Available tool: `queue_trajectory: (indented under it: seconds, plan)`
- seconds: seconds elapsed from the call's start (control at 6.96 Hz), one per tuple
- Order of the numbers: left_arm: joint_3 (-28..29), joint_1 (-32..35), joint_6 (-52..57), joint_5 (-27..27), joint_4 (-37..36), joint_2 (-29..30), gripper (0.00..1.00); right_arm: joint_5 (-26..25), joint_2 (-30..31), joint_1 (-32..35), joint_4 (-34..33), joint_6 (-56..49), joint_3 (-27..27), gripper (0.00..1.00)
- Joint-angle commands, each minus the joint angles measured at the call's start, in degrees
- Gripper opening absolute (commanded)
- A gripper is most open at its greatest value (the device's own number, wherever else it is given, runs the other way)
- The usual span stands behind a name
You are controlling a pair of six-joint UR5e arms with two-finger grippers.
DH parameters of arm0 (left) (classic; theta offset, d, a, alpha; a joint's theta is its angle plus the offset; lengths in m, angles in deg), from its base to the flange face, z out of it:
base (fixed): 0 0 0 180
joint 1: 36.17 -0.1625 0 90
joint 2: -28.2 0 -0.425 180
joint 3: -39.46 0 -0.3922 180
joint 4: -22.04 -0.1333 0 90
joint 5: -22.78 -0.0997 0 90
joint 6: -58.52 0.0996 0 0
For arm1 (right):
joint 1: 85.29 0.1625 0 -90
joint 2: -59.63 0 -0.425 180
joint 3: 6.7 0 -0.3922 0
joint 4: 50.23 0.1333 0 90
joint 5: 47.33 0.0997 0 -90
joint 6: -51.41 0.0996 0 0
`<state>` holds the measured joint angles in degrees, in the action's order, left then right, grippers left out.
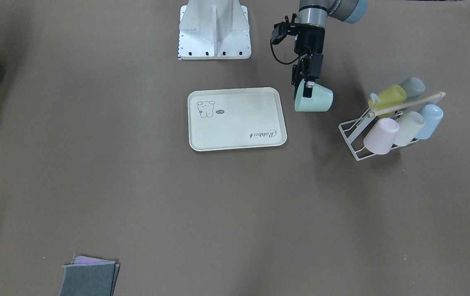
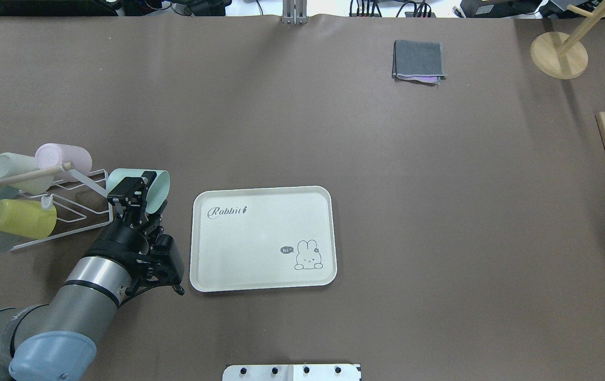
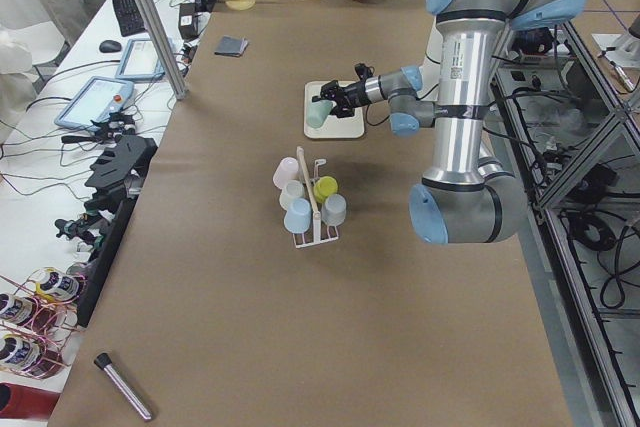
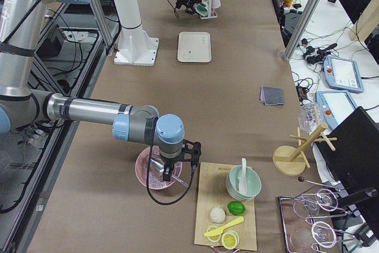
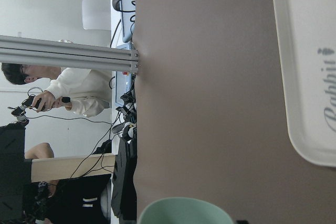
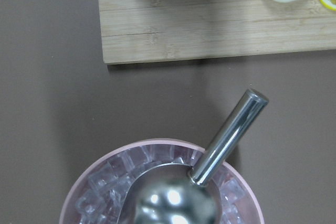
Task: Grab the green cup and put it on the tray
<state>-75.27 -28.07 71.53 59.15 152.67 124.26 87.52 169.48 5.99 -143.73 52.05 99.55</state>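
Observation:
My left gripper (image 1: 306,87) is shut on the rim of the pale green cup (image 1: 316,100). It holds the cup tipped on its side above the table, between the cup rack and the cream tray (image 1: 237,137). From overhead, the left gripper (image 2: 141,191) and the green cup (image 2: 160,185) sit just left of the tray (image 2: 238,248). The left wrist view shows the cup's rim (image 5: 184,211) and the tray's edge (image 5: 310,77). My right gripper (image 4: 172,167) shows only in the exterior right view, over a pink bowl; it is open.
A white wire rack (image 1: 348,137) holds several pastel cups; it also shows overhead (image 2: 90,185). A folded grey cloth (image 2: 418,59) lies far across the table. A pink bowl of ice (image 6: 105,182) with a metal scoop (image 6: 226,135) stands beside a wooden board (image 6: 210,19).

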Motion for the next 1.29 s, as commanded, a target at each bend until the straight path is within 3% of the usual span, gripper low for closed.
queue_trajectory:
  seconds: [0.0, 0.29, 0.57, 0.72, 1.15]
  plan:
    - [5.8, -0.2, -10.7, 2.0, 11.2, 2.5, 0.66, -2.7, -0.8, 0.1, -7.8, -0.4, 3.4, 0.99]
    - [10.5, -0.3, -17.7, 3.8, 19.4, 5.0, 0.66, -2.7, -1.0, 0.2, -10.2, -0.6, 5.1, 0.99]
    - [13.3, -0.3, -26.9, 6.3, 21.0, 8.9, 0.66, -2.7, -1.5, 0.3, -11.5, -0.6, 5.6, 0.99]
    - [17.4, -0.2, -31.1, 7.8, 24.5, 11.8, 0.66, -2.8, -1.5, 0.2, -11.6, -0.6, 5.5, 1.00]
    - [23.1, 0.2, -37.5, 7.9, 29.8, 15.9, 0.66, -2.7, -2.8, 0.2, -14.5, -0.6, 5.8, 1.00]
